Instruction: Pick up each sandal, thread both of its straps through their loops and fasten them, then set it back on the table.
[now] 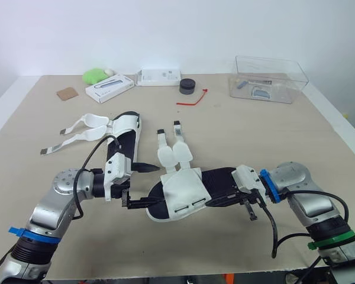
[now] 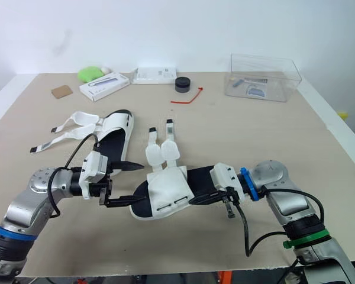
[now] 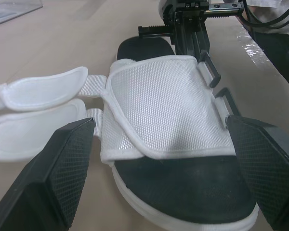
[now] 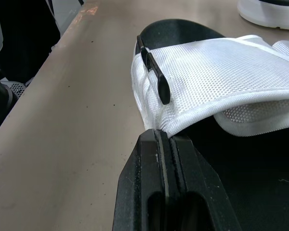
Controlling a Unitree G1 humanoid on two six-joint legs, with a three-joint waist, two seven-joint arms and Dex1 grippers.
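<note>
Closest to me, low in the frame, the near sandal (image 1: 183,192) lies on the desk (image 1: 236,136) between my two arms, toe toward the left of the frame and heel toward the right. My left jaws stand wide open at the toe end. In the left wrist view their two pads (image 3: 67,168) flank the forefoot, one on each side, and hold nothing. My right jaws are at the heel side, pressed together with only a hairline seam between them. Their tip touches the sandal's edge where the hem of the white upper meets the black footbed, just beside the two black loops (image 4: 154,67). I cannot tell whether they pinch anything there. Both near straps (image 1: 174,155) lie loose, fanned up-frame on the far side of the upper from the loops.

Just behind the left jaws, centre left, sits the second sandal (image 1: 123,133), its open straps (image 1: 77,133) trailing toward the left edge. A black cable (image 1: 93,155) from my left wrist arcs in front of it.

Along the top of the frame, well apart from the work, I see a brown square (image 1: 67,93), a green lump (image 1: 94,75), a printed white box (image 1: 109,89), a long white box (image 1: 160,77), a black round cap (image 1: 187,86) and a red tie (image 1: 192,99). At upper right is a clear plastic box (image 1: 267,80) with small items inside.
</note>
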